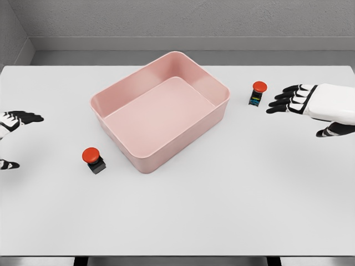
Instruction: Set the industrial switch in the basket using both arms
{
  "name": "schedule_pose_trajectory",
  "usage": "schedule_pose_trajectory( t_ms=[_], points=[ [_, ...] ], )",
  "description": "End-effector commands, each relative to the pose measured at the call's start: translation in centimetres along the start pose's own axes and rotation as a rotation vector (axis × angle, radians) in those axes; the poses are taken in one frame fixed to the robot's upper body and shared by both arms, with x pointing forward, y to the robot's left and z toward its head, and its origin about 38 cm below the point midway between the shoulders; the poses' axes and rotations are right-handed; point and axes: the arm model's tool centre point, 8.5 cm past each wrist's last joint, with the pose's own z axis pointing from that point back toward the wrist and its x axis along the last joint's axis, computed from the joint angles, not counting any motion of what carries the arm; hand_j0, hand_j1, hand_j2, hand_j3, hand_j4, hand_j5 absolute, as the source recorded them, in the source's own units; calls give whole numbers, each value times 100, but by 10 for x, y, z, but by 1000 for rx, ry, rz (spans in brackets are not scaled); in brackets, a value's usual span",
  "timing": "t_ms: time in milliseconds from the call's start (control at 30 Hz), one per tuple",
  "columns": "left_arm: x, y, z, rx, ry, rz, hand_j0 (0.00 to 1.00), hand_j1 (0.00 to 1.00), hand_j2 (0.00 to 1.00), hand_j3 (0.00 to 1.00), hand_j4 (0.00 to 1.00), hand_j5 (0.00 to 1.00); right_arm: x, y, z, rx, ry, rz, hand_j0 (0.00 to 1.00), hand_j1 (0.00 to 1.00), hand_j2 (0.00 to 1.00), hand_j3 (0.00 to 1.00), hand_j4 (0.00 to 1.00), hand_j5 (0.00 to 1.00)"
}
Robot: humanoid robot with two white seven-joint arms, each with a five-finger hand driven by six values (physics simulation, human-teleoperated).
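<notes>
Two switches on the surface, both still outside the basket, and neither hand has a grip yet.

I see one switch (258, 93) standing just right of the basket (145, 164), near its far right corner, and the other switch (94, 159) by the near left wall; both are small, top-heavy red-capped blocks resting on the surface (233, 205). My right hand (310, 105) hovers near the right switch with its fingers spread, holding nothing. My left hand (12, 124) shows only at the picture's edge, well apart from its switch, and looks relaxed and empty as far as I can see. My worry is a sideways approach: the fingertips could tip or skid either switch before closing. A pinch on the round cap may slip. Lifting low could clip the basket wall.
</notes>
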Motion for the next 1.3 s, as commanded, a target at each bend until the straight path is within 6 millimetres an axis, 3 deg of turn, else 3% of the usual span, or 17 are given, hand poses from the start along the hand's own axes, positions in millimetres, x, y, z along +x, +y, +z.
schedule_pose_trajectory(
  t_ms=[0,167,200,367,500,533,600,833,933,1100,1267],
  points=[
    [5,0,-3,4,-16,5,100,100,100,100,100,100,0,-1,1,-4,1,-4,100,100,100,100,100,100],
    [11,0,-6,4,-36,1,100,100,100,100,100,100,-3,-1,-4,15,16,60,100,100,100,100,100,100],
    [12,0,-6,5,-39,1,100,100,100,100,100,100,0,-2,-17,-10,-11,61,100,100,100,100,100,100],
    [13,-1,-7,1,-43,-1,100,100,100,100,100,100,-25,-9,-33,-73,26,37,100,100,100,100,100,100],
    [15,-5,-8,-18,-50,-1,98,98,98,98,98,98,-51,6,-46,-94,70,-46,100,100,100,100,100,100],
    [15,-5,-8,-16,-51,2,98,98,98,98,98,98,-53,2,-47,-101,71,-40,100,100,100,100,100,100],
    [16,-9,-10,-10,-54,10,98,98,98,98,98,98,-71,2,-65,-80,93,-82,100,100,100,100,100,100],
    [17,-15,-13,-10,-58,2,99,99,99,99,99,99,-107,4,-95,-24,169,-119,100,100,100,100,100,100],
    [19,-24,-17,-6,-62,5,100,100,100,100,100,100,-118,17,-110,33,194,-155,100,100,100,100,100,100],
    [22,-33,-23,16,-69,12,100,100,100,100,100,100,-132,23,-120,50,236,-186,100,100,100,100,100,100],
    [26,-44,-30,22,-79,25,100,100,100,100,100,100,-146,11,-124,16,269,-228,100,100,100,100,100,100]
  ],
)
